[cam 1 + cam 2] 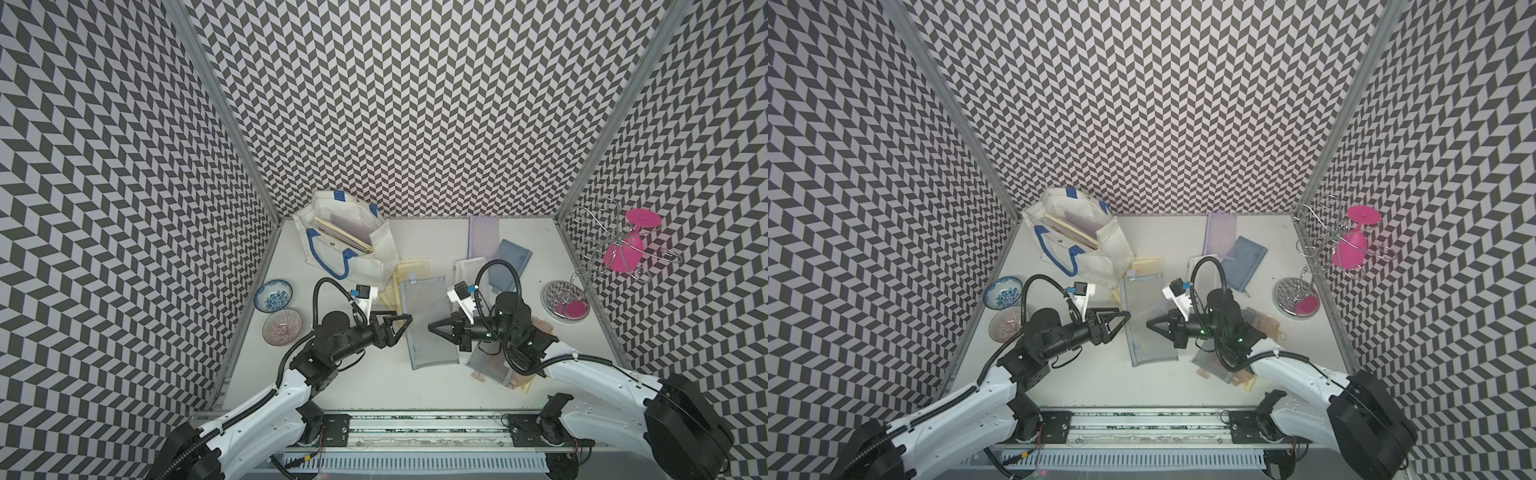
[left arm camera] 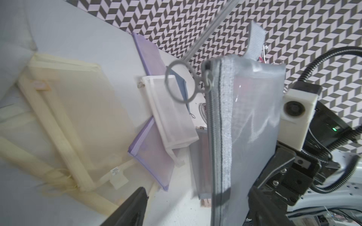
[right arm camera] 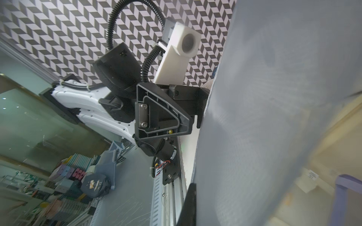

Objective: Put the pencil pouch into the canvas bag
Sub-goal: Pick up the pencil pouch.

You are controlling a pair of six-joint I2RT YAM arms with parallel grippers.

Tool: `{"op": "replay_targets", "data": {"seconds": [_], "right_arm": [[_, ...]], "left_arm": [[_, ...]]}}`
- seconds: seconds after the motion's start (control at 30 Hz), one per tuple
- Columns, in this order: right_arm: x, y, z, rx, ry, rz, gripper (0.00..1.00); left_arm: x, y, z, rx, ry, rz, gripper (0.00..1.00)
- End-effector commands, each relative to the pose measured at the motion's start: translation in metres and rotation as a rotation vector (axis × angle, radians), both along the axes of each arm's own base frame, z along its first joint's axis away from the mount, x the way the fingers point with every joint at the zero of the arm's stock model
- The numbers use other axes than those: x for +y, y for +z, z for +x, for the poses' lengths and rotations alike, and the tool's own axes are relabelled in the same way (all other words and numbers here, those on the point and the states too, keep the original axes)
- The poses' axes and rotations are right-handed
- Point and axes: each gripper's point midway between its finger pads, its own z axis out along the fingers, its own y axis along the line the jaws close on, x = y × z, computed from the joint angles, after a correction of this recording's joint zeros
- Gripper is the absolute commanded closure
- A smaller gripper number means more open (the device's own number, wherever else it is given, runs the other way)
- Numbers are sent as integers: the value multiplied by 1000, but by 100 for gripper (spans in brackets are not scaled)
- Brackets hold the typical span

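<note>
Top views both show you the pale surface (image 1: pixel 374 386), with the white boxy canvas bag with blue rope handles (image 1: pixel 370 270) at its far-left corner. Your grey mesh zip pouch (image 1: pixel 424 303) hangs outside it, pinched in the right pincer (image 1: pixel 432 328); left pincer (image 1: pixel 402 330) gapes wide beside it.

Both top views look down on the grey pouch (image 1: pixel 426 301) from high above. Both wrist cameras face it closely, from opposite sides

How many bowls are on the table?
2: a blue-patterned bowl at the table's left edge, and a striped pinkish bowl right beside it, toward the front. None seems hidden.
</note>
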Motion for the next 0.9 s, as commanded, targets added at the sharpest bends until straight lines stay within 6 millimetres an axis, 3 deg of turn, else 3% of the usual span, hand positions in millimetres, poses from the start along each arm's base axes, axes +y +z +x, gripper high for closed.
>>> {"op": "replay_targets", "data": {"seconds": [0.0,0.2,0.3,0.37,0.4,0.5,0.57,0.67,0.87], "right_arm": [[8,21,-10,-48,89,66,100],[8,17,-12,-35,104,74,100],[9,14,-11,-28,99,68,99],[8,13,-8,-24,80,63,89],[8,13,-6,-23,71,61,82],[7,9,6,-25,2,17,44],[5,6,18,-41,-64,-33,27],[-1,10,39,-92,-183,-88,14],[-27,46,101,-238,-528,-158,7]], "left_arm": [[-12,23,-16,-73,-108,-67,27],[-19,30,-28,-94,-174,-108,57],[-20,32,-30,-101,-180,-116,85],[-18,33,-31,-105,-173,-114,100],[-17,34,-30,-108,-165,-111,100],[-12,38,-27,-119,-132,-96,100],[-8,44,-24,-124,-101,-81,100],[3,54,-11,-116,-27,-40,100],[49,97,39,-61,207,12,100]]}}
